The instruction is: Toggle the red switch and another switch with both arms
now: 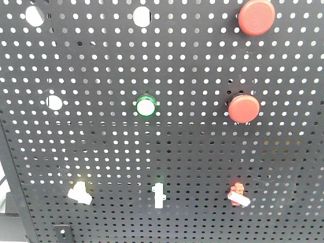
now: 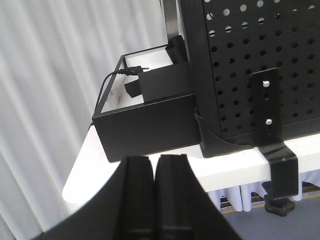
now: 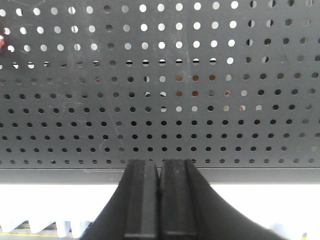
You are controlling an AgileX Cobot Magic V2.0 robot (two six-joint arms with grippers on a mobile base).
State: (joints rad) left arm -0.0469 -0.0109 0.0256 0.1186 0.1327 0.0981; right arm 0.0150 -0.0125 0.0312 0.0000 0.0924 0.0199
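On the black pegboard [image 1: 202, 152], the red switch [image 1: 238, 195] sits in the bottom row at the right, its white lever pointing down and right. At the left of that row is another switch [image 1: 80, 192], with a white lever and a faint yellow base. Neither arm shows in the front view. The left gripper [image 2: 155, 162] is shut with nothing in it, below and left of the board's lower left corner. The right gripper [image 3: 160, 165] is also shut and empty, facing the board's bottom edge. The edge of the red switch appears at the left of the right wrist view.
A white toggle with a white base [image 1: 158, 195] stands between the two switches. Higher up are two round red push buttons [image 1: 256, 17] [image 1: 244, 108], a green-ringed button [image 1: 146, 107] and white buttons [image 1: 34, 16]. A black box [image 2: 145, 125] and a clamp [image 2: 280, 170] sit on the white table [image 2: 235, 170].
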